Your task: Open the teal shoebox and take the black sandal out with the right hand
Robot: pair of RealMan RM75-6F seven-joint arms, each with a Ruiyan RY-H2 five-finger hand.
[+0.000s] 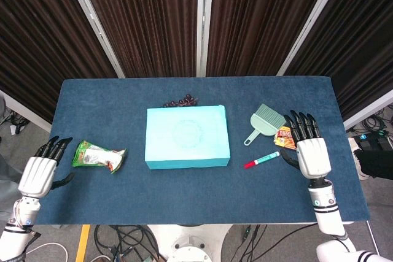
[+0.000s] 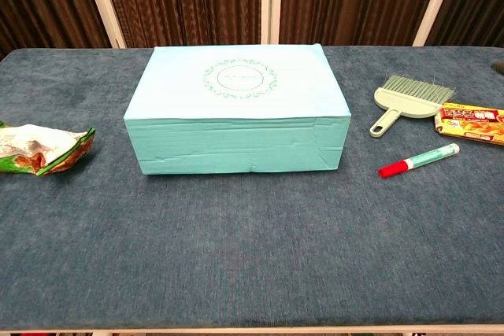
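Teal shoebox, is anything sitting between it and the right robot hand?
Yes. A red-capped green marker lies on the blue tablecloth between the right robot hand and the closed teal cardboard shoebox. A green plastic hand brush sits slightly farther back.

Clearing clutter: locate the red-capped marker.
The red-capped teal marker lies right of the closed teal cardboard shoebox, below the small green brush.

Little could be read. The teal shoebox [image 2: 236, 108] bore a round wreath emblem on its lid, its wording too small to make out. Right of the shoebox, the orange snack packet [image 2: 471, 124] carried a red banner with unreadable characters.
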